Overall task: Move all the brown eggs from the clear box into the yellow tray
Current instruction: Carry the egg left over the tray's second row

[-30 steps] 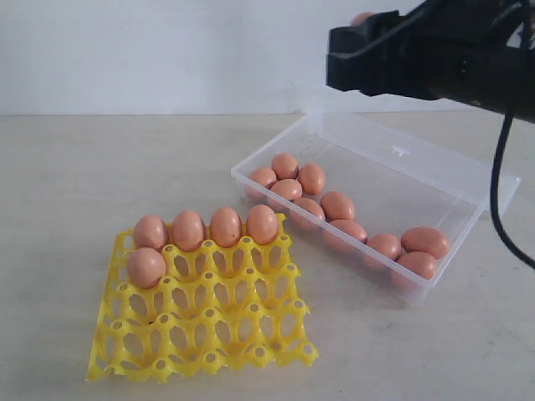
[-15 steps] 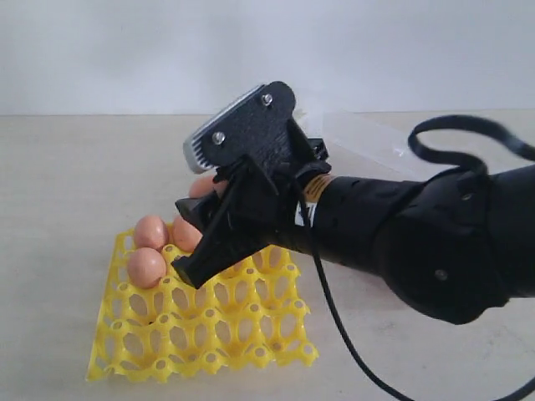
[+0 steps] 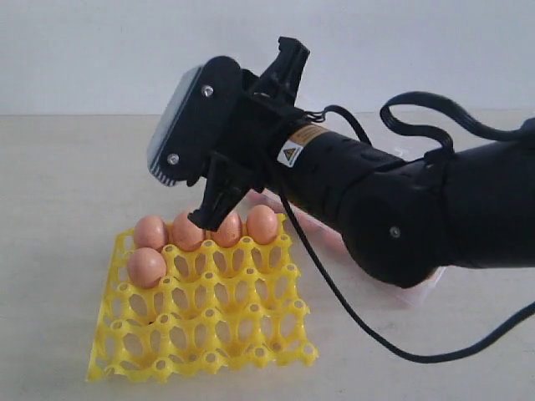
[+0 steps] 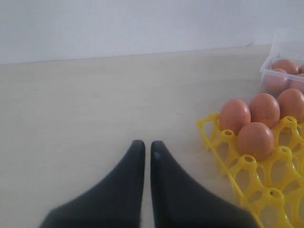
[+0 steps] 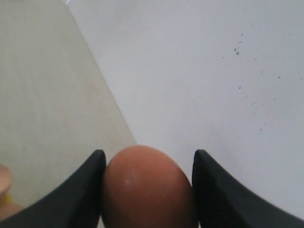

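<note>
My right gripper (image 5: 149, 153) is shut on a brown egg (image 5: 147, 187), which fills the gap between its two black fingers. In the exterior view the right gripper (image 3: 212, 210) hangs over the back row of the yellow tray (image 3: 209, 334), and the held egg is hidden behind the fingers. Several brown eggs sit in the tray: a back row (image 3: 150, 231) and one (image 3: 146, 267) in the row in front. The clear box (image 3: 418, 292) is mostly hidden behind the right arm. My left gripper (image 4: 146, 143) is shut and empty over bare table, beside the tray (image 4: 266, 190).
The left wrist view shows a corner of the clear box (image 4: 278, 52) with eggs (image 4: 285, 66) inside, beyond the tray. A black cable (image 3: 351, 326) loops from the right arm down onto the table, right of the tray. A white wall stands behind the table.
The right arm has swung from above the box down to the tray with the egg. Since half a second ago its gripper has rotated and shifted toward the tray's back row.
</note>
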You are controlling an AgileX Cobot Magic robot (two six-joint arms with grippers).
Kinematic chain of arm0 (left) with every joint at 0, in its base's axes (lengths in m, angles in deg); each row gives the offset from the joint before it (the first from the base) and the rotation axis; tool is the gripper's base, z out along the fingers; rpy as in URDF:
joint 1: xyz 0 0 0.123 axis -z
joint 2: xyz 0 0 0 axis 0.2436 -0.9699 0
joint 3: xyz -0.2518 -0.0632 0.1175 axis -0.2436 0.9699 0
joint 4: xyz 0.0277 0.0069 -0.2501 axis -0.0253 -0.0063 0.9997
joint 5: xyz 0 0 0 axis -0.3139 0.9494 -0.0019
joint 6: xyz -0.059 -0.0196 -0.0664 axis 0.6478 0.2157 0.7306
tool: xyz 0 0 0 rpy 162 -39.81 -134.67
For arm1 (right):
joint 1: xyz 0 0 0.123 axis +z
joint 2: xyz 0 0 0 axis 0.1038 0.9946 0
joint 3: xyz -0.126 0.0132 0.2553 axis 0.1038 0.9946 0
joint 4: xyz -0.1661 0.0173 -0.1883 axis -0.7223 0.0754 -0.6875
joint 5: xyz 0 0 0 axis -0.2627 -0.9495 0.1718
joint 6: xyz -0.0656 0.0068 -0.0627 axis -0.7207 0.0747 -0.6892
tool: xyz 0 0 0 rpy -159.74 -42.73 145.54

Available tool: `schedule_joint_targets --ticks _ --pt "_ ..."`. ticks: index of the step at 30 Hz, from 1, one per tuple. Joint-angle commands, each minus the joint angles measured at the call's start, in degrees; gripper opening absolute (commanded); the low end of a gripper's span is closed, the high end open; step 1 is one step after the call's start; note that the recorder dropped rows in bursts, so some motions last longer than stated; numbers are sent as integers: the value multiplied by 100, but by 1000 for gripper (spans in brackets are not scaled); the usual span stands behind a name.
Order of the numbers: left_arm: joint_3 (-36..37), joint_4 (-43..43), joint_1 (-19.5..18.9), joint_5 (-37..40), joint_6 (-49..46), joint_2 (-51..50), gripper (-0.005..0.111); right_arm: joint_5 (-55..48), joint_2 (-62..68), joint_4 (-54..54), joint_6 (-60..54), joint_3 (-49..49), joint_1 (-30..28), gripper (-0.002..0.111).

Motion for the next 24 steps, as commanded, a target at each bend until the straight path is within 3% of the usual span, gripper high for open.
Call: schedule_joint_targets --ticks 1,4,9,12,16,19,22,24 --pt "21 -8 25 -24 -8 15 4 155 100 142 244 -491 -30 0" --pt "21 -8 25 -24 -8 15 4 152 321 167 1964 -1050 -176 0" --pt "21 -8 25 -24 -8 15 4 -384 925 -240 5849 -1678 -491 0" --pt "21 -8 25 -24 -8 15 4 -737 1167 -1873 7378 -1712 -508 0" --pt "21 -8 25 -24 -8 15 4 -737 1255 -5764 10122 -1712 -468 0" --pt "21 -8 25 -24 -8 15 4 84 1255 -8324 12155 -1712 -566 0" --pt "21 -8 25 -24 -8 15 4 1108 1394 -9492 12877 -1712 -685 0" --pt "21 -8 25 -24 -8 15 4 1468 1540 -9656 12865 -1712 -822 0"
